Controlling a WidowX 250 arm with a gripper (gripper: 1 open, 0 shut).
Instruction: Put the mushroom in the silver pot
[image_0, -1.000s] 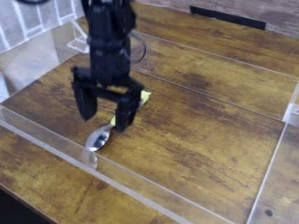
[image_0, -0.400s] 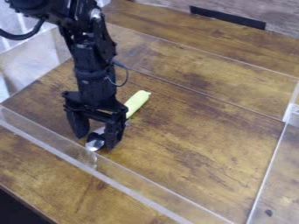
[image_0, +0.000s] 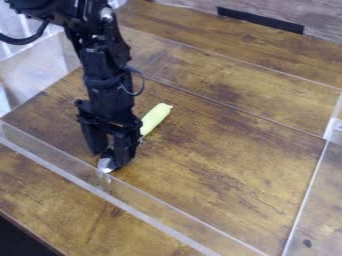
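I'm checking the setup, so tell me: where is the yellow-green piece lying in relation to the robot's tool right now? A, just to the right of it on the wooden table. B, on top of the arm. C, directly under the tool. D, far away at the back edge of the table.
A: the yellow-green piece lies on the wooden table just right of the tool, which points down over a small grey object.

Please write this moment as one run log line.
gripper: down at table, closing around small grey object | yellow-green object: beside it | silver pot: not visible
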